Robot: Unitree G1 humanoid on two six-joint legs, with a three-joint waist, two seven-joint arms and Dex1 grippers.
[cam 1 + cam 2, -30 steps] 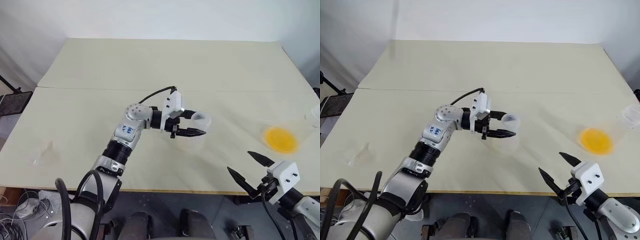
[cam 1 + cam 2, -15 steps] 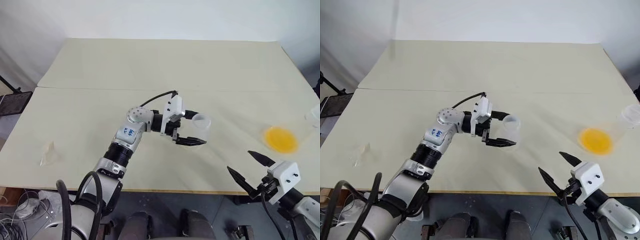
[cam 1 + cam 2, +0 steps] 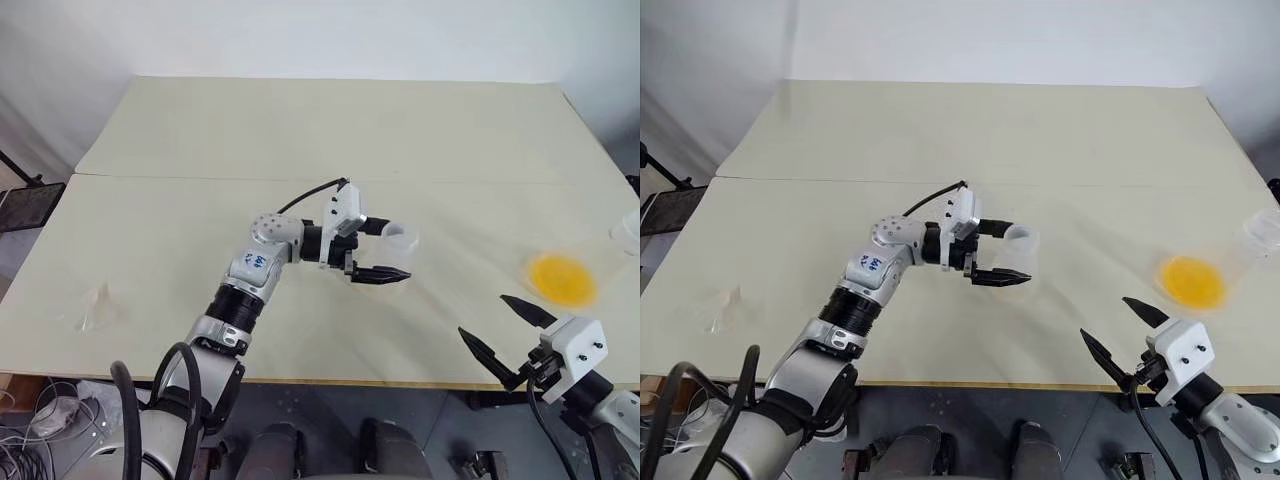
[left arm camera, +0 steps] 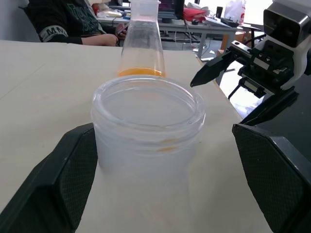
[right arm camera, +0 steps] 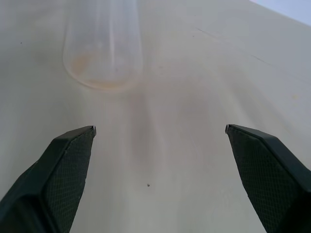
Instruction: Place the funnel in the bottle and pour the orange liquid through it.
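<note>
We locate the funnel [image 3: 97, 305] lying on its side near the left edge of the surface [image 3: 330, 140], well apart from everything else. A clear container stands at the far right of the surface, and the orange liquid [image 3: 560, 277] forms a round patch in its base. In the left wrist view the container [image 4: 141, 46] rises beyond a clear bottle, with an orange band at its bottom.

The wide clear bottle [image 3: 399, 247] stands upright at mid-surface. Our left gripper [image 3: 378, 251] has its fingers spread on either side of this bottle, with a gap visible at each side. Our right gripper [image 3: 508, 330] hovers at the near right edge, fingers spread wide, holding nothing.
</note>
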